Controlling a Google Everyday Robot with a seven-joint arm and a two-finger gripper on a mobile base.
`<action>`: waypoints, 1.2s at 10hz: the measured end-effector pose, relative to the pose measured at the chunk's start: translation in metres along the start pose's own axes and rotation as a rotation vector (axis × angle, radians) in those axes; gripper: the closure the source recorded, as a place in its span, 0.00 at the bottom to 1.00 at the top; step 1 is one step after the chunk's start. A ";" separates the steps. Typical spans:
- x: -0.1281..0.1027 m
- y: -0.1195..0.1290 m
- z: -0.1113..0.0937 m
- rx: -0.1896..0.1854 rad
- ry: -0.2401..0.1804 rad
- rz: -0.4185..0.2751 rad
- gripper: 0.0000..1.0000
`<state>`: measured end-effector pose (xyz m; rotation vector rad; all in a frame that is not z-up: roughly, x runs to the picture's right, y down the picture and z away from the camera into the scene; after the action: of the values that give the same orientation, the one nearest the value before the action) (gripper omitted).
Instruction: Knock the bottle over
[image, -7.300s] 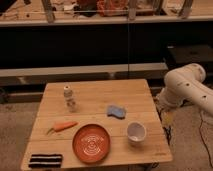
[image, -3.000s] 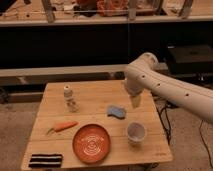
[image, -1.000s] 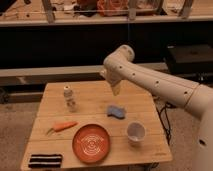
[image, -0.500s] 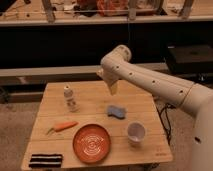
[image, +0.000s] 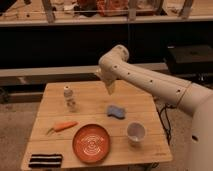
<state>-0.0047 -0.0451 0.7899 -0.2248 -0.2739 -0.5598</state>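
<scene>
While the gripper hung over the table, whether open or closed being impossible to tell, the bottle stood upright, apart, leftward in view.

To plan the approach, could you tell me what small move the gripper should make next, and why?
Probably move the gripper lower and toward the bottle: it stands upright, and the gripper hangs apart, to its right in the picture.

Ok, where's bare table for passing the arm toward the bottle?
Bare: the strip between the bottle and blue sponge, below the pincer hanging over the back middle; also the back right corner. Crowded: the front, with carrot, red plate, white cup.
</scene>
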 end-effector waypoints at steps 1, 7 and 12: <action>-0.001 -0.001 0.000 0.003 -0.002 -0.002 0.20; -0.012 -0.012 0.004 0.021 -0.025 -0.025 0.20; -0.021 -0.023 0.009 0.030 -0.049 -0.045 0.20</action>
<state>-0.0358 -0.0508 0.7952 -0.2040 -0.3349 -0.5947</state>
